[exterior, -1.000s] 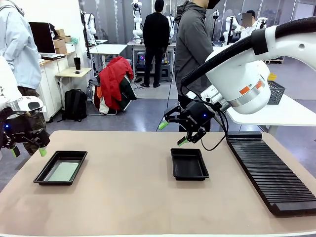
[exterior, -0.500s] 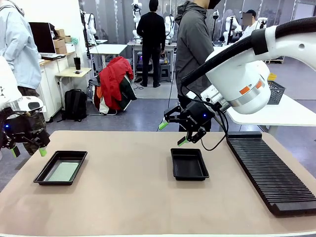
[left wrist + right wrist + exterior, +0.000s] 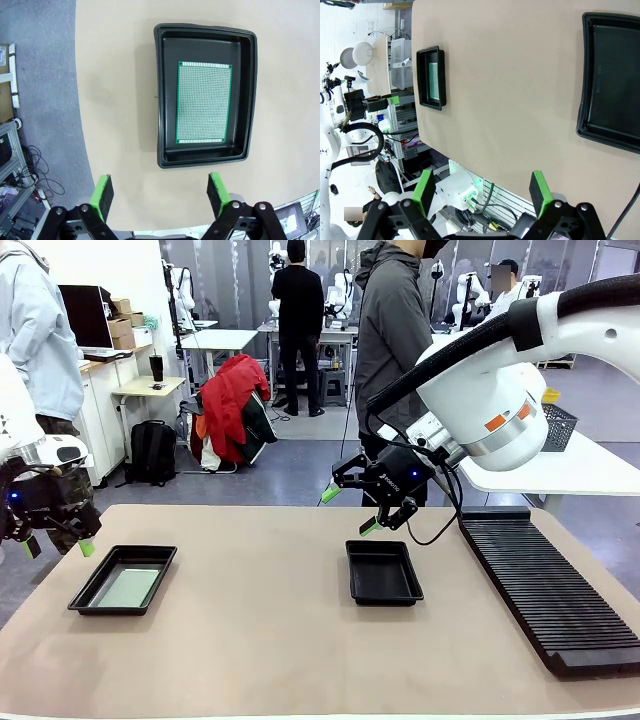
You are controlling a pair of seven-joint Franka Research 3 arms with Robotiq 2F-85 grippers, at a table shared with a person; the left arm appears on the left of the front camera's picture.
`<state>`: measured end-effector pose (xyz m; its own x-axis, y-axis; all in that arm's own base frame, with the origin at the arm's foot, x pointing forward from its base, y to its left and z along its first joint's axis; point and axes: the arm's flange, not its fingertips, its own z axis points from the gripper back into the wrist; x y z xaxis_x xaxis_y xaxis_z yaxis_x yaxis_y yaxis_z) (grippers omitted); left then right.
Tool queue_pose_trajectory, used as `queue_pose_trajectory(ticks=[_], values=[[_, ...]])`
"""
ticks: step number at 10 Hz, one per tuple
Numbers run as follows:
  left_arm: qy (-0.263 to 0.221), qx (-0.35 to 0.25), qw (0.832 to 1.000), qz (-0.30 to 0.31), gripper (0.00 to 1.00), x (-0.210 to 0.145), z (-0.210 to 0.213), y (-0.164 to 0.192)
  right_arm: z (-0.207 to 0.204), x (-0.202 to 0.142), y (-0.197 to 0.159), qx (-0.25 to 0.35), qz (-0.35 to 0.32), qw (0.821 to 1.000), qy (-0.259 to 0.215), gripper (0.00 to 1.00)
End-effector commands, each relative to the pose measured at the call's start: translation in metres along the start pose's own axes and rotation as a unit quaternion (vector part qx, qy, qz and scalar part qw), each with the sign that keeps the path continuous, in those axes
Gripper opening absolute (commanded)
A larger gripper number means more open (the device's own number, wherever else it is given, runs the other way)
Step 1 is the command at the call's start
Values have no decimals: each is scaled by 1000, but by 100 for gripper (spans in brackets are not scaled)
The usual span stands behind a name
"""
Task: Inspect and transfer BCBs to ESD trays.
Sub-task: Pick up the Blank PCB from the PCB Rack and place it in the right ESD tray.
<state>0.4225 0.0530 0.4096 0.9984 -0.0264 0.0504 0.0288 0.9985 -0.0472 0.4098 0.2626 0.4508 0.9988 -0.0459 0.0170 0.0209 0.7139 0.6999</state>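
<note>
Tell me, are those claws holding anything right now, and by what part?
Nothing. The left gripper and right gripper are open and empty; the board lies in its tray.

grey floor (image 3: 300,455) | white desk (image 3: 218,338) at back | red jacket (image 3: 232,390) | black backpack (image 3: 152,452) on floor | cardboard boxes (image 3: 122,325)

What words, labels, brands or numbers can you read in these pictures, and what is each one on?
No text reads clearly.
White lettering on the black body of the right gripper: too small to read.
Orange stickers on the right arm's wrist: too blurred to read.
BCB lying in the ESD tray: no print to read.
</note>
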Motion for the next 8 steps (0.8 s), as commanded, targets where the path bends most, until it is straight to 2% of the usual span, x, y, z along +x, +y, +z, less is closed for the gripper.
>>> queue_pose_trajectory(ticks=[1,8], values=[[-4,-3,1000,0,100,1,-3,2,0,0,0,-2,1,1000,0,100],[-4,-3,1000,0,100,1,-3,2,0,0,0,-2,1,1000,0,100]])
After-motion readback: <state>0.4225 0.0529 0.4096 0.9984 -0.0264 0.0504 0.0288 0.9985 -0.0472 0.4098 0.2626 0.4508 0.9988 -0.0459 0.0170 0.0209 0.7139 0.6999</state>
